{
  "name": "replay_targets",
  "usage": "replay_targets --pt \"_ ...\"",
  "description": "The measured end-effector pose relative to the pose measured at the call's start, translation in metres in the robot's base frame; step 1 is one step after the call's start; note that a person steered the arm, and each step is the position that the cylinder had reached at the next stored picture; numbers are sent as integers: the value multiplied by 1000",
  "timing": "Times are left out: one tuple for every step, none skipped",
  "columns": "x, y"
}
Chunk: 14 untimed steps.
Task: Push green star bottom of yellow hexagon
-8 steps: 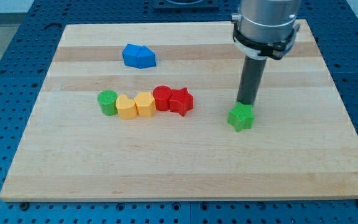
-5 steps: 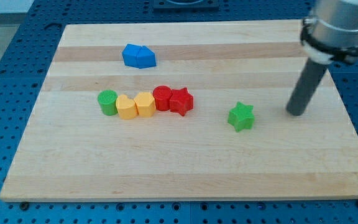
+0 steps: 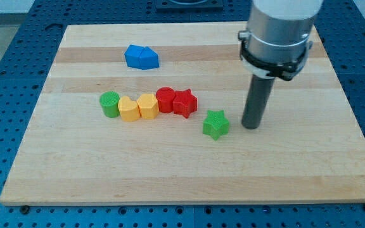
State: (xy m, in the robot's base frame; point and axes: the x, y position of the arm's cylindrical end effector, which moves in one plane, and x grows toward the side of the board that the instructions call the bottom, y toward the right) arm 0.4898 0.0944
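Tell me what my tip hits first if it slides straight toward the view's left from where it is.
The green star, just left of my tip with a small gap between them. Beyond it the way looks free.

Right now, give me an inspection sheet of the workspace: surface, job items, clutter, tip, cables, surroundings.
Surface: wooden board, flat, on a blue perforated table.
Job's things: green star lies toward the view's right and bottom of the yellow hexagon, apart from it.
Clutter: green cylinder, yellow block, red cylinder and red star in a touching row with the hexagon; blue blocks near the view's top.
Grippers: none; my tip is just to the view's right of the green star.
Cables: nothing seen.
Surroundings: grey floor and something red seen beyond the table.
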Motion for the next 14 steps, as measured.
replay_targets --pt "7 -44" --pt "12 -87" --pt "18 -91" --pt "39 -62" --pt "55 -65" --pt "53 -87" --pt "48 -92" --pt "44 -81" --pt "32 -82" --pt "24 -94" --pt "22 -112" --pt "22 -121" --pt "35 -113" --pt "54 -117"
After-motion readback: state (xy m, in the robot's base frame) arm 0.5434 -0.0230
